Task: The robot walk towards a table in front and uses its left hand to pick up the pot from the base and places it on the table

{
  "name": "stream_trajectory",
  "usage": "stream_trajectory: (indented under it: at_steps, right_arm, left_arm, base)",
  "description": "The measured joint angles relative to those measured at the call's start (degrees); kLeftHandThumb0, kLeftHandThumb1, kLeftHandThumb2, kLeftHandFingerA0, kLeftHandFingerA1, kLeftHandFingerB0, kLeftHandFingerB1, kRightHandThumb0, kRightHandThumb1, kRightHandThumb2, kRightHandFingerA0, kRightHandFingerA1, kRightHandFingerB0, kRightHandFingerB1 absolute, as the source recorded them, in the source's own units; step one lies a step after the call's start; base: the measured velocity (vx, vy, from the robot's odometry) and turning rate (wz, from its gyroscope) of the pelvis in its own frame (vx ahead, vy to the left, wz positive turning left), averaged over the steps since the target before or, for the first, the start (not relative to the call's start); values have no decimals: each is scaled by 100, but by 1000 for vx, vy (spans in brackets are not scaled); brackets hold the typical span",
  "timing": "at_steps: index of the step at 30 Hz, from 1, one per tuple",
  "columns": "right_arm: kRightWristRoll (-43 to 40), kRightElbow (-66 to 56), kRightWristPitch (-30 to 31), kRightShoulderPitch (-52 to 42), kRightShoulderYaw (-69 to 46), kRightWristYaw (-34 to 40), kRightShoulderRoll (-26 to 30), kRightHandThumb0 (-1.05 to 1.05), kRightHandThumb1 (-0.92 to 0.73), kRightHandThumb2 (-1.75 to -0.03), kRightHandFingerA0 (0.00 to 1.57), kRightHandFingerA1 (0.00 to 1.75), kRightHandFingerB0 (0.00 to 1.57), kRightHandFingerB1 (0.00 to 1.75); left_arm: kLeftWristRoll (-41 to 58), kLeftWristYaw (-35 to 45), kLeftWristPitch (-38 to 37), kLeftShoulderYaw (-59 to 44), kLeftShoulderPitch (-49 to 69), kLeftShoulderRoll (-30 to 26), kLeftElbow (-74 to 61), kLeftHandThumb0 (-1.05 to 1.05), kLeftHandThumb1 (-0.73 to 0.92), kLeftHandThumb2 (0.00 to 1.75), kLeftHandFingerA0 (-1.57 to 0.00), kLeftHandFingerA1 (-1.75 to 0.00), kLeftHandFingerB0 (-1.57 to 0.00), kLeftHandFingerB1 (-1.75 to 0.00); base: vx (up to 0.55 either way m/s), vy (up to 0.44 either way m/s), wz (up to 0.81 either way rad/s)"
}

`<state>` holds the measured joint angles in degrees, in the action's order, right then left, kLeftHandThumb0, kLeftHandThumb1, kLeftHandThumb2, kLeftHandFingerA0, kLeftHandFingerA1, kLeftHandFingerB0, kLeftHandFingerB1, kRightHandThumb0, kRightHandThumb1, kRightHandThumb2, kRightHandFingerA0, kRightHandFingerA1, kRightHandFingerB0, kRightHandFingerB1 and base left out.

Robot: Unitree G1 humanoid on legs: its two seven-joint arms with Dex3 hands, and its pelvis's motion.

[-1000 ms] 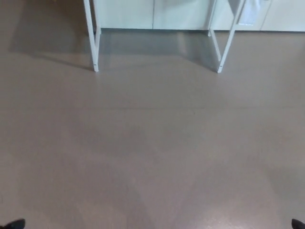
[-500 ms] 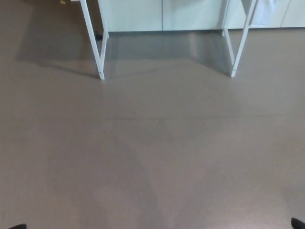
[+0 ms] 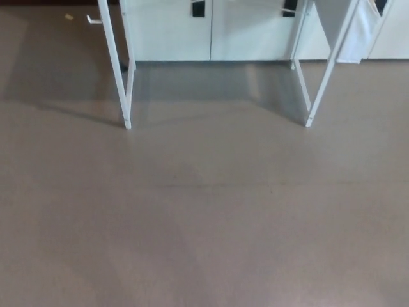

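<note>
left bench leg [image 3: 119, 77]: white, far left
right bench leg [image 3: 330, 70]: white, far right
cabinets [image 3: 172, 32]: white, behind legs
floor [image 3: 204, 217]: brown
robot hands: out of our view, state unknown

Grey-brown floor [image 3: 204, 224] meets white cabinets [image 3: 172, 32] behind.

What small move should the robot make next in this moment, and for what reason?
Probably a step straight forward. Only the white table legs show at the top of the head view, with floor before them; the tabletop, the pot and both hands are out of view, so reaching is not yet possible.
</note>
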<state>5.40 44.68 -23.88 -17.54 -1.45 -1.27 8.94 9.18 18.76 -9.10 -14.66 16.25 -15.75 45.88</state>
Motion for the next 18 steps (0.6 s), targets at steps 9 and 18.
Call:
stream_trajectory:
  at_steps: [9, 18]
  right_arm:
    - [160, 112, -180, -71, 146, 131, -17, 8, -79, -65, 11, 34, 7, 29]
    - [313, 243, -199, -8, 199, 355, 49, -3, -70, -66, 9, 22, 14, 33]
  left_arm:
    - [-4, 95, -321, -38, -71, -97, 670, -21, 51, 60, -23, -33, -26, -34]
    - [-136, 128, -659, 113, -275, -208, 1094, -37, 42, 60, -15, -33, -27, -37]
  base:
    - [144, -91, 6]
    - [133, -12, -7]
